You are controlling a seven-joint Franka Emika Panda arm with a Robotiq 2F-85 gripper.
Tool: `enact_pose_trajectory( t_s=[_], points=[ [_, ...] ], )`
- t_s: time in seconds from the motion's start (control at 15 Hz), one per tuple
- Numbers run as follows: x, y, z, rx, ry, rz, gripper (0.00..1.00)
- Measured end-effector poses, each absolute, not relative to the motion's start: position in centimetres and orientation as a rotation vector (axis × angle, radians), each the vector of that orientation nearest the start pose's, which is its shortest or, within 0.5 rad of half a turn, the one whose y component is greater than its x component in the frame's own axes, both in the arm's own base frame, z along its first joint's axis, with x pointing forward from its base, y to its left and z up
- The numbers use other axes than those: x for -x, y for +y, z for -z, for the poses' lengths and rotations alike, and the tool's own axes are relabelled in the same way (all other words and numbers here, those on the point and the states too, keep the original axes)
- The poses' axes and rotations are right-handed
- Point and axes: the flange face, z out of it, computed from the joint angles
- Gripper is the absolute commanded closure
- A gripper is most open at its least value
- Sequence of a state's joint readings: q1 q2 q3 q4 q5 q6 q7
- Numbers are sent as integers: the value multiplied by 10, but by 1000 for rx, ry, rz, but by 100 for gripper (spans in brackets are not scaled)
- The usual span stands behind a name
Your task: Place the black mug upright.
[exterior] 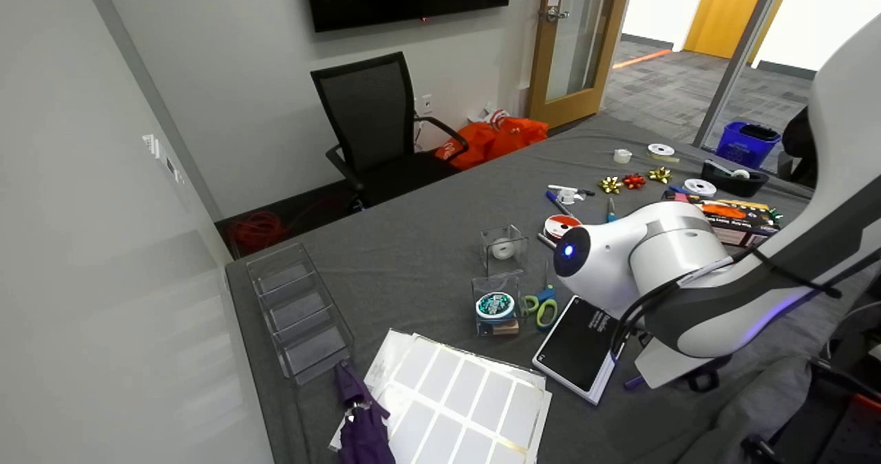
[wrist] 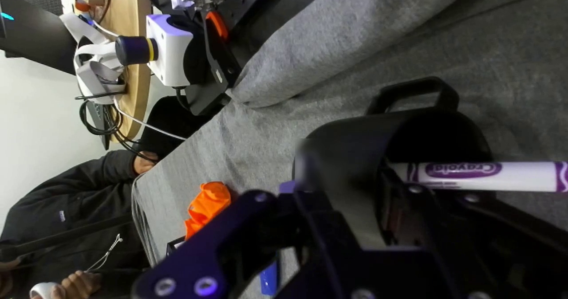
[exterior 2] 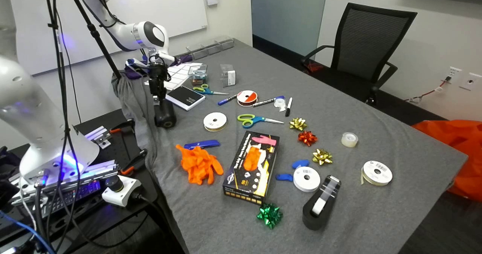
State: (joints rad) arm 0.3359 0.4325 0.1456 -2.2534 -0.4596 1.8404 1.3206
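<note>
A grey-clothed surface fills much of the room, with a mesh chair beyond its far right side. In an exterior view the white arm stands over the surface's left edge, and the black mug lies on its side right below the wrist, just near and left of the black notebook, base seemingly turned to the near side. In an exterior view the arm hides nearly all of the mug; a purple tip shows just right of the notebook. In the wrist view the gripper is right at the mug, its fingers apart, one by the base on the left, one by the mouth on the right; whether they bear on it I cannot tell. So the mug's long axis seems to run along the line from finger to finger, with the handle on the far side and a white marker sticking out of the mouth to the right. Standing it up should mean raising the mouth end while the base swings down, likely a wide wrist tilt.
</note>
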Motion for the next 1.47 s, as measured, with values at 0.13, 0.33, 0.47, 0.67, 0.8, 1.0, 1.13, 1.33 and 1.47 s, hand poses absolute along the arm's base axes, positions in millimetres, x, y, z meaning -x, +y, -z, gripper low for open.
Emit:
enact_pose_trajectory(
  t_s=[0.13,0.33,0.47,0.67,0.8,1.0,1.13,1.33,1.47],
  points=[
    [-402,176,-144,-2222,-577,328,100],
    [-403,172,-149,-2195,-583,331,99],
    [-405,171,-153,-2188,-588,330,99],
    [-407,172,-153,-2192,-586,328,98],
    [-407,173,-155,-2202,-570,332,98],
    [-412,175,-170,-2245,-532,327,98],
    [-416,178,-188,-2285,-510,317,98],
    [-422,190,-216,-2384,-514,318,98],
    [-428,198,-228,-2477,-536,319,98]
  ],
)
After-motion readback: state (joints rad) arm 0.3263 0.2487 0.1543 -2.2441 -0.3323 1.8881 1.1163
